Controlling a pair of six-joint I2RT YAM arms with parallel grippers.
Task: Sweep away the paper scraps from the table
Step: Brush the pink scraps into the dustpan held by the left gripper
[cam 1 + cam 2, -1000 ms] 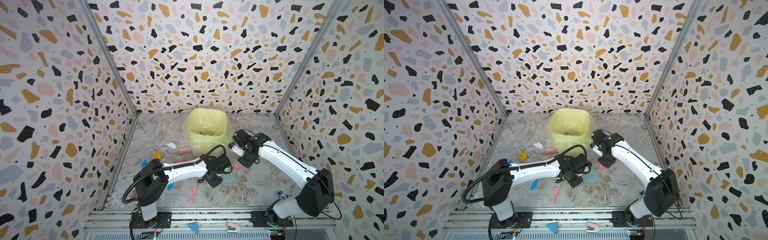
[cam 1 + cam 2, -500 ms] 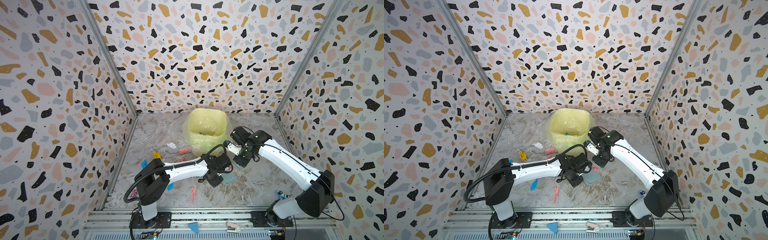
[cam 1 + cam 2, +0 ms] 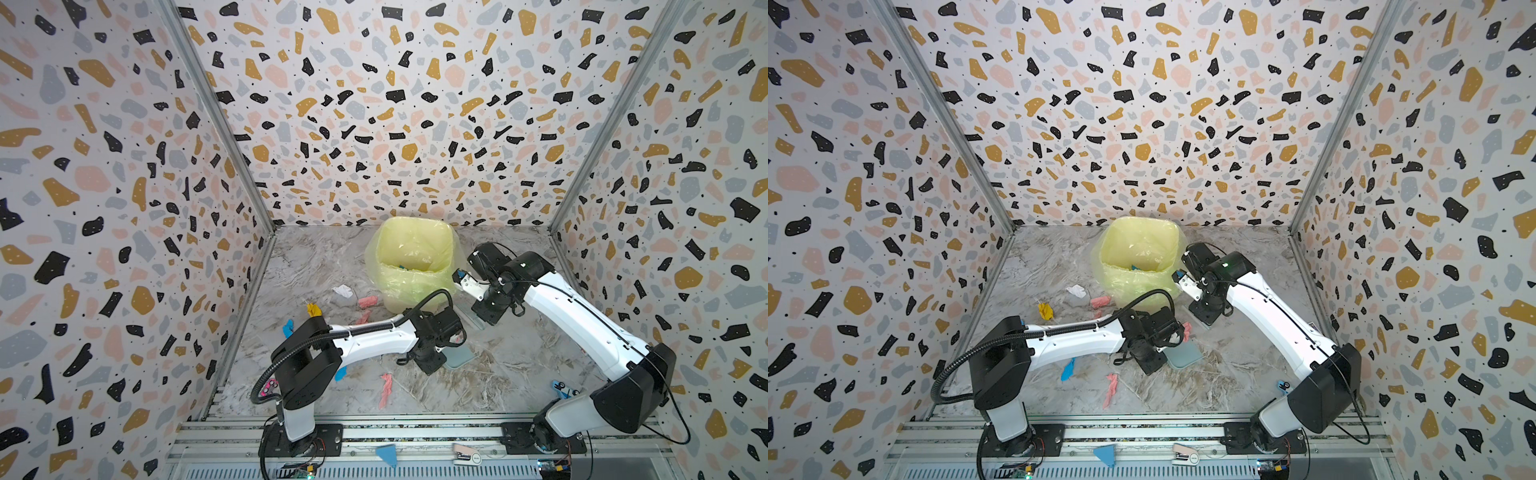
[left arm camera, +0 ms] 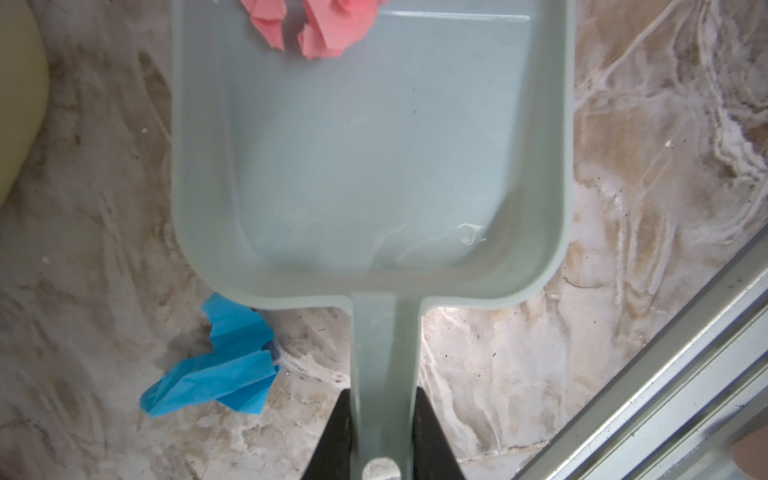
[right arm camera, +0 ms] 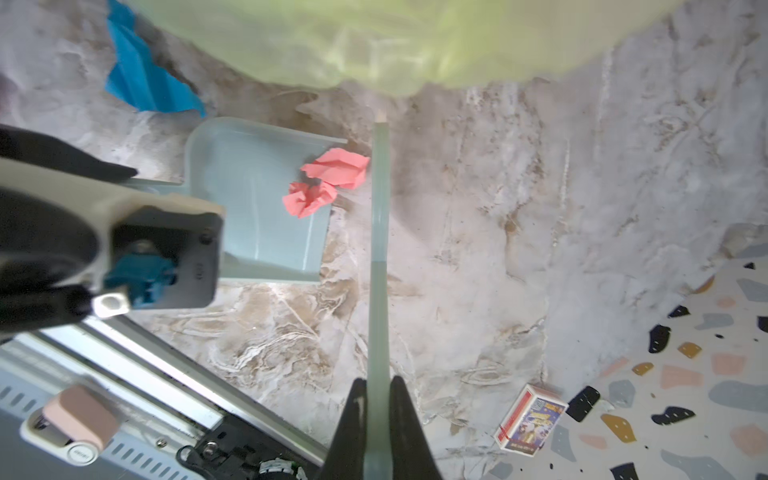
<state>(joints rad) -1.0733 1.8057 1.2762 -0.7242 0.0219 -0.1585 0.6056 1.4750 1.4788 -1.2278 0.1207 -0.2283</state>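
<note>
Gripping the pale green dustpan point(image 4: 374, 145) by its handle, the left gripper point(image 4: 382, 415) held it on the table point(image 3: 519, 374) near the centre of both top views. Two pink paper scraps point(image 5: 328, 183) lay on the pan's open lip, just beside the thin sweeping tool point(image 5: 380, 208) clamped in the right gripper point(image 5: 377, 399), the nearer one; the tool's long edge ran parallel to that lip. More scraps lay scattered left of centre.

Paper scraps point(image 5: 336, 170) show pink, blue, yellow; dustpan point(image 5: 257, 208) pale grey-green; table point(image 5: 457, 249) marbled grey-brown.
</note>
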